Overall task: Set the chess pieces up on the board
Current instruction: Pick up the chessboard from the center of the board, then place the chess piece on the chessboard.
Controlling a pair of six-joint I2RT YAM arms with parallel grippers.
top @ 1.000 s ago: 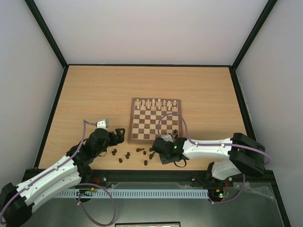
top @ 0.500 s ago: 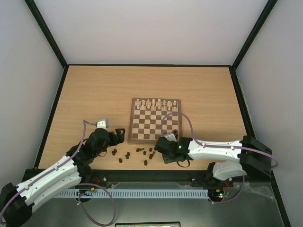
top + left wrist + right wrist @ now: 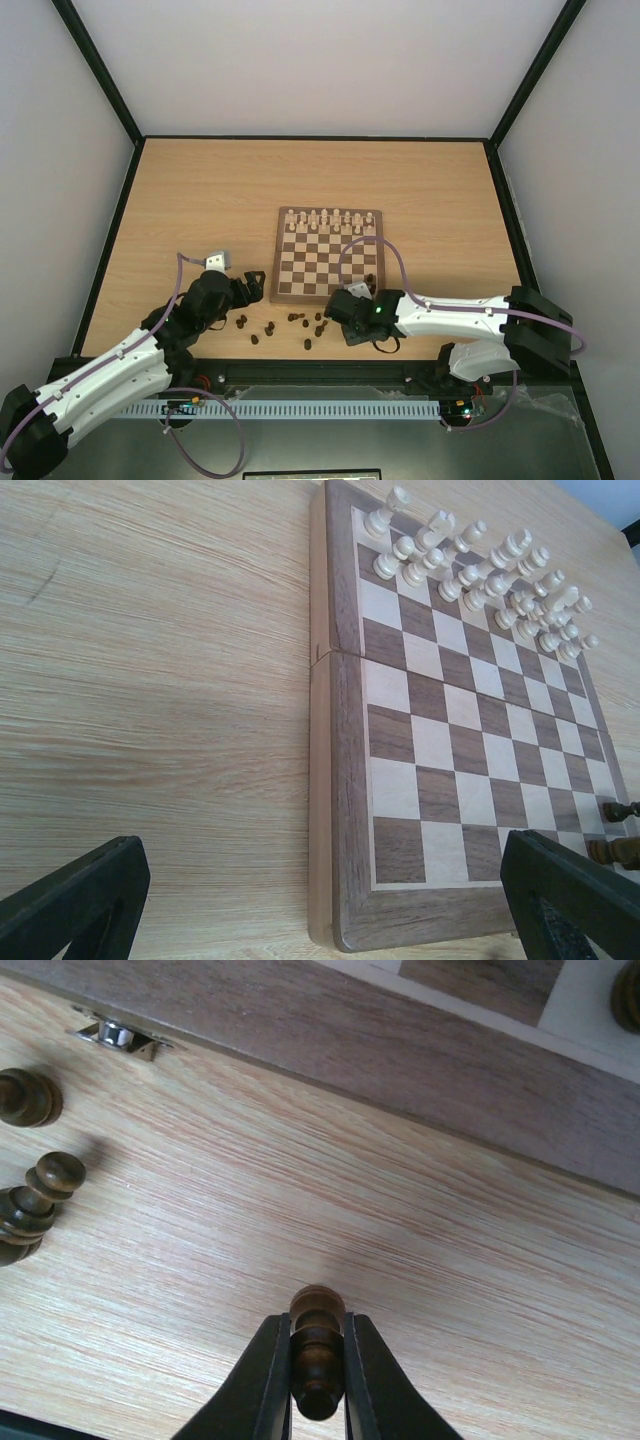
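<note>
Right gripper (image 3: 318, 1365) is clenched on a small dark brown turned-wood chess piece (image 3: 317, 1315), whose rounded head pokes out past the fingertips over the pale wooden table (image 3: 450, 1290). Ahead of the jaws lies the square wooden chessboard with dark and tan checkered squares (image 3: 400, 1050) — brown border first. Done well, the move likely means lifting straight up before carrying forward, so the piece clears that border and the loose dark pieces (image 3: 30, 1210) to the jaws' left. It should be set down squarely — so narrow a piece could topple. For pose, the right arm (image 3: 450, 312) stretches low along the table's near edge, wrist pitched down. Left gripper (image 3: 320, 920) hangs wide open and empty, the board just ahead.
</note>
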